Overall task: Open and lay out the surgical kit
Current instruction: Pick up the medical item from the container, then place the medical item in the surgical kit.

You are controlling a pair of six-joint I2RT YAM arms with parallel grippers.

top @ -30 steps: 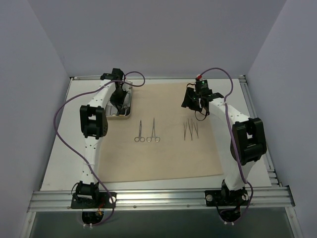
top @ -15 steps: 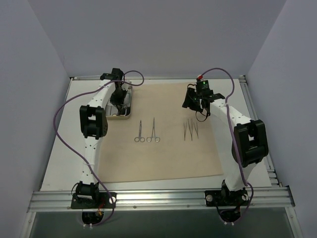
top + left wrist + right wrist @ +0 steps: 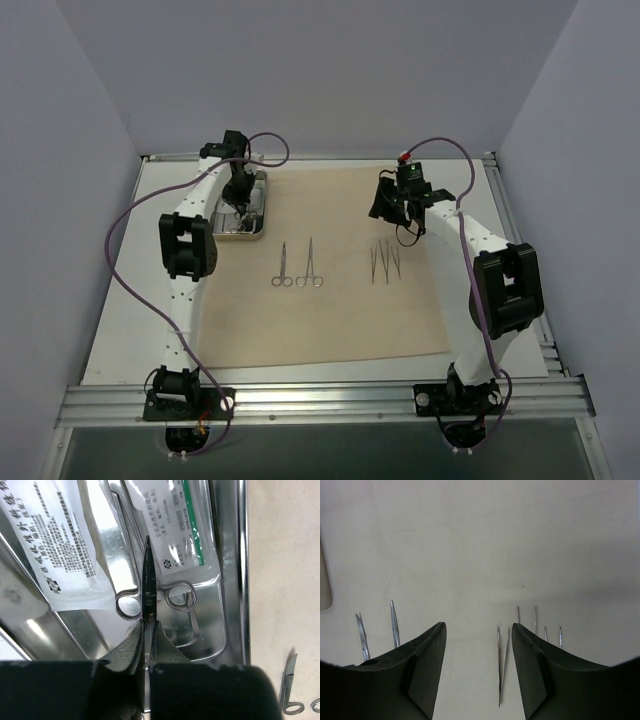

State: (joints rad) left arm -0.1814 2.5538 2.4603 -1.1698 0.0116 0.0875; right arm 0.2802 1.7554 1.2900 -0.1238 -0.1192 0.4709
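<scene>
The beige cloth wrap (image 3: 340, 300) of the surgical kit lies spread flat on the table. On it lie two scissor-handled instruments (image 3: 283, 265) (image 3: 310, 262) and several thin tweezers (image 3: 384, 262). The steel tray (image 3: 255, 228) sits at the cloth's back left corner. My left gripper (image 3: 240, 197) reaches into it. In the left wrist view its fingers (image 3: 148, 630) are shut on a thin steel instrument (image 3: 148, 580) seen edge-on, between two finger rings (image 3: 180, 597). Two clear packets (image 3: 65, 540) (image 3: 175, 525) lie in the tray (image 3: 227, 580). My right gripper (image 3: 479, 645) hangs open above the tweezers (image 3: 501, 670).
Grey walls close in the table on three sides, and a metal rail (image 3: 320, 400) runs along the near edge. Purple cables (image 3: 125, 260) loop beside both arms. Bare white table (image 3: 130, 330) shows left of the cloth.
The left gripper has closed onto the thin instrument in the tray and shifted slightly toward the back. The right arm has barely moved.
</scene>
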